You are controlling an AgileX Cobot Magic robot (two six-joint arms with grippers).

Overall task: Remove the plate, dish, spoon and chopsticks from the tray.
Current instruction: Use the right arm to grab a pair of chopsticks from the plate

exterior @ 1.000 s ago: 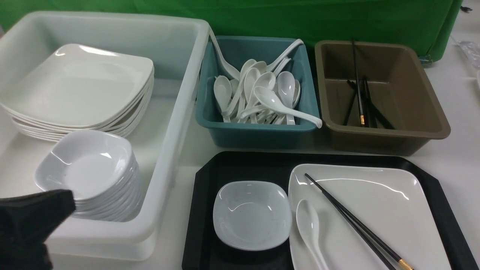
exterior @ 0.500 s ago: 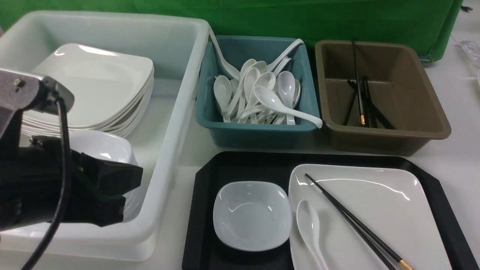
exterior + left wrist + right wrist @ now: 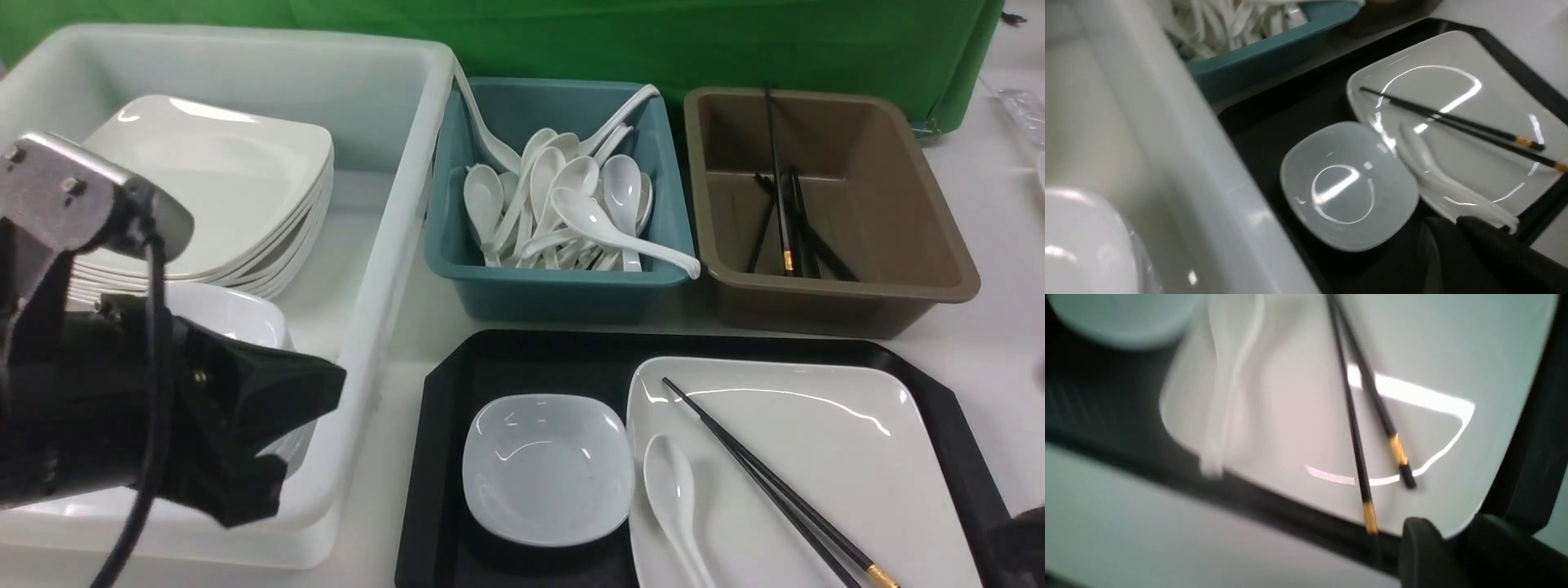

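The black tray (image 3: 441,457) lies front right. On its left part sits the small dish (image 3: 547,469); the plate (image 3: 824,441) fills its right part. The spoon (image 3: 673,498) and the chopsticks (image 3: 767,482) lie on the plate. My left gripper (image 3: 310,400) hangs shut and empty over the white tub's near rim, left of the tray; the left wrist view shows its fingers (image 3: 1453,228) pressed together near the dish (image 3: 1347,183). My right gripper (image 3: 1019,535) shows at the bottom right edge. In the right wrist view it (image 3: 1457,535) stands open over the plate's corner, beside the chopsticks (image 3: 1355,428).
A big white tub (image 3: 392,245) at the left holds stacks of plates and dishes. Behind the tray stand a teal tub (image 3: 555,286) full of spoons and a brown tub (image 3: 833,294) with chopsticks. A green cloth hangs at the back.
My left arm has moved right, towards the tray. My right gripper has appeared at the bottom right edge. The tableware on the tray has not moved.
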